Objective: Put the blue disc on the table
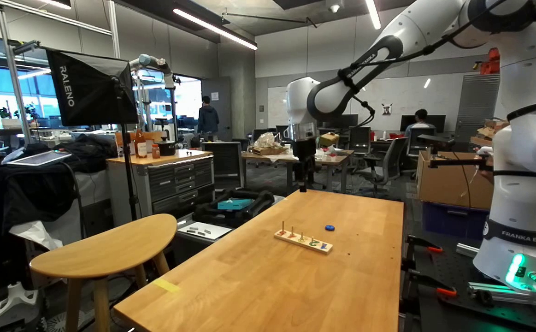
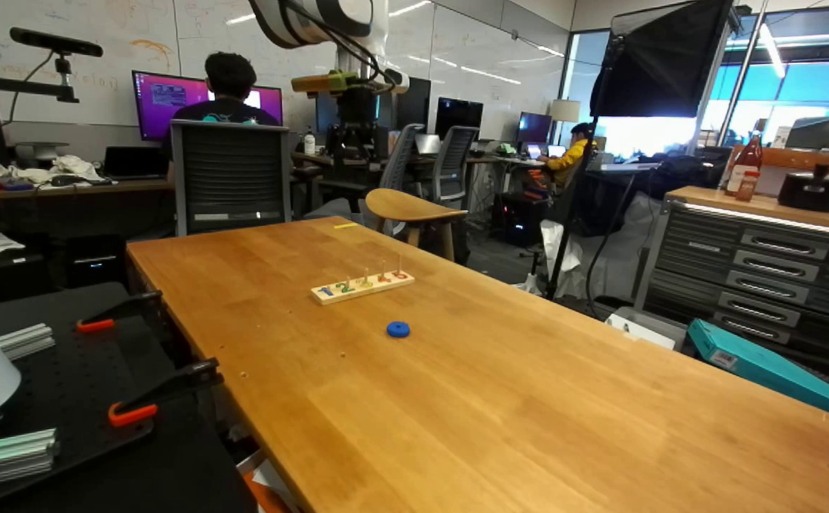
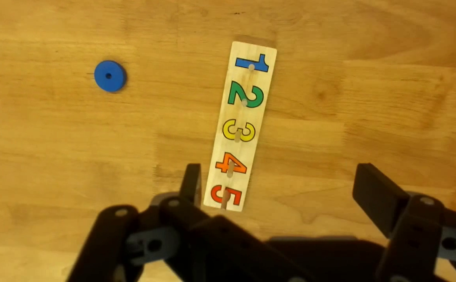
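Observation:
The blue disc [image 1: 329,228], round with a small centre hole, lies flat on the long light-wood table [image 1: 249,286]. It also shows in an exterior view [image 2: 398,329] and at the upper left of the wrist view [image 3: 112,85]. A narrow tan board [image 3: 247,117] with upright pegs and the numbers 1 to 5 lies beside the disc, apart from it. My gripper [image 3: 278,176] is open and empty, its fingers wide apart. It hangs well above the table in both exterior views [image 1: 303,184] [image 2: 356,146]. In the wrist view the disc is outside the fingers, up and to the left.
A smaller wood table with rounded ends [image 1: 106,249] stands beside the long table. Clamps with orange tips [image 1: 445,292] sit along the robot-side edge. A teal box [image 2: 778,367] lies beyond the opposite edge. The pegs [image 1: 283,227] stand up from the tan board.

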`<state>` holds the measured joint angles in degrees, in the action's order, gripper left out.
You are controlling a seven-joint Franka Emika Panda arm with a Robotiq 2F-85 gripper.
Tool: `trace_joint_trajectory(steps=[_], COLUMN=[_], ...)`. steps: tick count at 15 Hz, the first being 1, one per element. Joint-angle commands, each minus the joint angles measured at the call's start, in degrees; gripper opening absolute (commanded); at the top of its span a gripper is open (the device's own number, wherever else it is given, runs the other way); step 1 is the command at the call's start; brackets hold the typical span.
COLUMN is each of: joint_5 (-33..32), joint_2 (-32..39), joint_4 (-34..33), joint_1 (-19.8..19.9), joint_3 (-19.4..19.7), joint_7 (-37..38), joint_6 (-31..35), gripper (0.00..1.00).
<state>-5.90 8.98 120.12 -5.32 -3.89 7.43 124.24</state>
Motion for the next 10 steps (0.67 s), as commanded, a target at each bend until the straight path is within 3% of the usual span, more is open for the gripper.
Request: trace_joint_trajectory(steps=[1, 10], joint_5=[1.5, 0.1], joint_2=[-4.7, -5.7], joint_4=[0.0, 0.0], joint_1=[0.1, 0.7], joint_3=[-0.4, 0.1], joint_7=[-2.5, -1.0], joint_6=[-3.3, -3.6], gripper=[1.00, 1.00])
